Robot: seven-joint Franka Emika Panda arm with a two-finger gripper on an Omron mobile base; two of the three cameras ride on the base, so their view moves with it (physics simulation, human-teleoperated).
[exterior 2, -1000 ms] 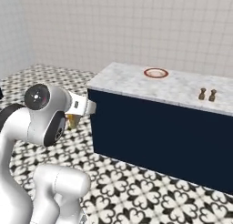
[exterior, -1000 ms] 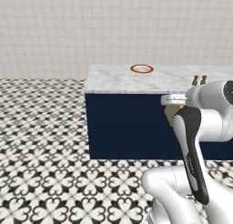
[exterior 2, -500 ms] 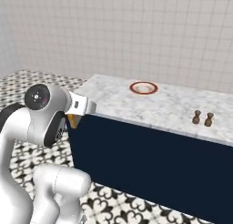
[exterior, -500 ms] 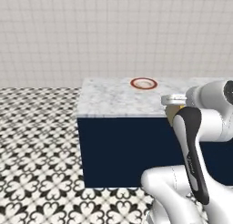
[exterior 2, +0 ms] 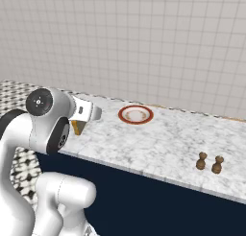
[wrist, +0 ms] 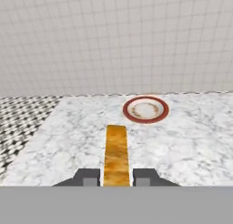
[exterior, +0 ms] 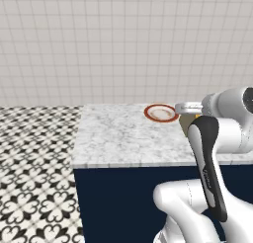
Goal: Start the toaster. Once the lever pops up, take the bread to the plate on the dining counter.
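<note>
You are seeing the gripper (wrist: pixel 116 176) clamping the bread (wrist: pixel 116 155) above the near edge of the marbled dining counter (wrist: pixel 68 136). The plate (wrist: pixel 145 109) is sitting farther back, before a tiled wall (wrist: pixel 113 36).

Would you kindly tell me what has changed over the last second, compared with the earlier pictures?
The base has driven up to the dining counter, so the whole scene has shifted: its top and the plate now look nearer and larger in both base views. The things themselves have not moved. The tool stays shut on the bread, carried in front of the plate, and the two small brown shakers stand as before.
</note>
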